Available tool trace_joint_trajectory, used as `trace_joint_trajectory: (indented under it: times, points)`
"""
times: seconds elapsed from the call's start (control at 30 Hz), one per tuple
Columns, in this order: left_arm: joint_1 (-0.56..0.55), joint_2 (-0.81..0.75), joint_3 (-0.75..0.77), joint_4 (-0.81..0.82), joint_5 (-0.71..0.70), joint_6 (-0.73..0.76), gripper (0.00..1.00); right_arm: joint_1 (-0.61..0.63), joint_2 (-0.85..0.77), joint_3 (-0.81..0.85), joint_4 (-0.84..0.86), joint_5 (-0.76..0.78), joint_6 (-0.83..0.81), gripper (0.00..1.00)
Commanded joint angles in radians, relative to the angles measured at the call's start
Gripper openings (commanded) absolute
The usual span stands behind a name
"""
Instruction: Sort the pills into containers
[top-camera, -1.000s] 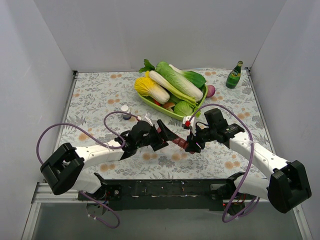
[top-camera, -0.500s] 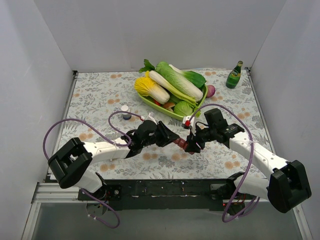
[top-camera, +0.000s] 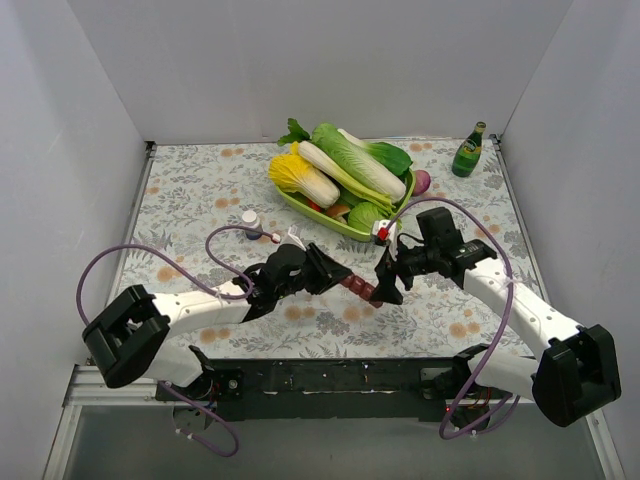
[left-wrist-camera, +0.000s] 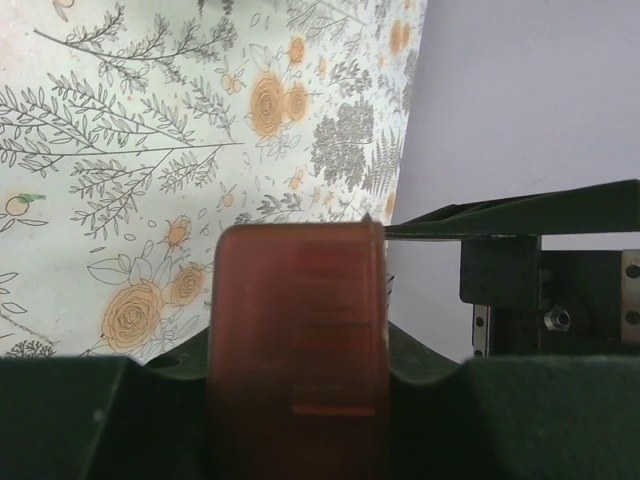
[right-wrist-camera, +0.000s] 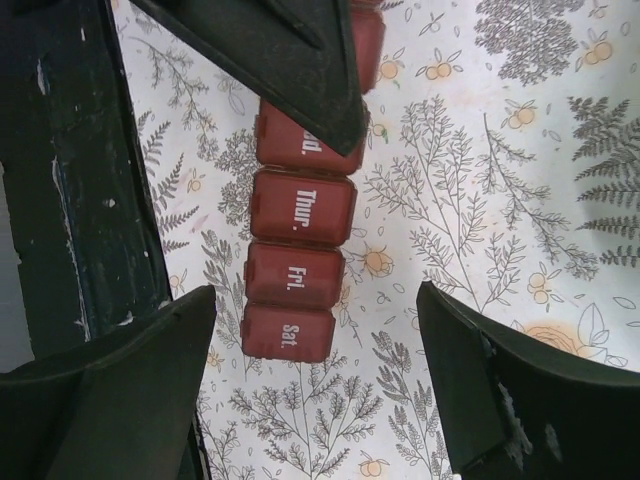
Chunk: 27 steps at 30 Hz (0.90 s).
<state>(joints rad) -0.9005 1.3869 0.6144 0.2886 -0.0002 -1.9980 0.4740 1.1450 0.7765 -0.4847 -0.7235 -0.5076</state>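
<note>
The dark red pill organiser (top-camera: 356, 285) stretches between my two grippers at the middle front of the table. My left gripper (top-camera: 326, 271) is shut on its left end, and the left wrist view shows that end (left-wrist-camera: 298, 340) wedged between the dark fingers (left-wrist-camera: 70, 420). In the right wrist view the closed lids read Thur., Fri. and Sat. (right-wrist-camera: 292, 275). My right gripper (right-wrist-camera: 315, 300) stands open astride the Sat. end without touching it. No pills show in any view.
A green tray (top-camera: 298, 207) piled with cabbages sits behind the grippers, with a purple onion (top-camera: 421, 181) at its right. A small white-capped bottle (top-camera: 250, 221) stands at left, and a green glass bottle (top-camera: 467, 150) at the back right corner. White walls enclose the table.
My left gripper closed on the organiser's left end. My right gripper opened and let go of the other end, then rose slightly.
</note>
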Motion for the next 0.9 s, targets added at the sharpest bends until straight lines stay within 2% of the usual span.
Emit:
trace_joint_trajectory:
  times: [0.0, 0.33, 0.5, 0.73, 0.83, 0.87]
  points:
    - [-0.005, -0.094, -0.012, -0.012, -0.078, -0.041, 0.00, -0.017, -0.016, 0.067, -0.075, -0.050, 0.017, 0.89]
    - [-0.005, -0.121, -0.004, -0.054, -0.126, -0.073, 0.00, 0.008, 0.001, 0.037, -0.074, 0.021, 0.038, 0.86]
    - [-0.005, -0.134, -0.013, -0.055, -0.136, -0.091, 0.00, 0.031, 0.001, 0.021, -0.057, 0.044, 0.035, 0.77]
    - [-0.005, -0.140, -0.024, -0.039, -0.126, -0.107, 0.00, 0.041, 0.036, 0.020, -0.034, 0.067, 0.035, 0.79]
    - [-0.005, -0.143, -0.027, -0.037, -0.124, -0.110, 0.00, 0.043, 0.042, 0.024, -0.026, 0.067, 0.035, 0.70]
    - [-0.005, -0.144, -0.031, -0.034, -0.124, -0.111, 0.00, 0.043, 0.042, 0.024, -0.026, 0.067, 0.035, 0.65]
